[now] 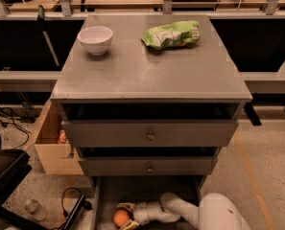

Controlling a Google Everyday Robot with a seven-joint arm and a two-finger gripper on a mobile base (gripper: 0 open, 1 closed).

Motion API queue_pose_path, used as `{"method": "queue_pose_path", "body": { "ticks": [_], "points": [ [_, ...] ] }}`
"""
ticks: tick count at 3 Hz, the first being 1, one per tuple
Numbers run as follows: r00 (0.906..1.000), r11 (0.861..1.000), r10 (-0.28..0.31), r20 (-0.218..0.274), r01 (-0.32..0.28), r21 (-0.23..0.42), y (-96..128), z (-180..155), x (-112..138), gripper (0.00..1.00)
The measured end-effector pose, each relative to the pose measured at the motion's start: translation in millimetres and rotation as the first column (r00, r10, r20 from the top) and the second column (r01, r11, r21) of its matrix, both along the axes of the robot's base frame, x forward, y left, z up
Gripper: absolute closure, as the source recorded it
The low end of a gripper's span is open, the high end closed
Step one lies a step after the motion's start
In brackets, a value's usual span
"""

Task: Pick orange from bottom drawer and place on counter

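The orange (121, 218) lies on the floor of the open bottom drawer (113, 193), at its front left. My gripper (126, 215) reaches into the drawer from the right on a white arm, and its fingers sit around the orange, one above it and one below. The grey counter (147, 68) on top of the cabinet is above.
A white bowl (95, 39) and a green snack bag (171, 34) sit on the counter's far side. Two shut drawers with round knobs (150, 136) are above the open one. A cardboard box (53, 143) stands left of the cabinet. A bottle (34, 208) and cables lie on the floor.
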State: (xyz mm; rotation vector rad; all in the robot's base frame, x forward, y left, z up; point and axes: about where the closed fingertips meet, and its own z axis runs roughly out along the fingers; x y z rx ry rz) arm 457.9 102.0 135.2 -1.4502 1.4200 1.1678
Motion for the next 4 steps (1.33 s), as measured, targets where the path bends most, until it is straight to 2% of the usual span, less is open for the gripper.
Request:
{"method": "queue_pose_path", "body": {
  "ticks": [2, 3, 4],
  "points": [
    [1.0, 1.0, 0.004, 0.0, -0.004, 0.015, 4.2, -3.3, -2.7, 0.82],
    [1.0, 1.0, 0.008, -0.003, -0.008, 0.017, 6.4, -3.6, -4.7, 1.0],
    [1.0, 1.0, 0.008, -0.003, -0.008, 0.017, 6.5, -3.6, -4.7, 1.0]
  ]
}}
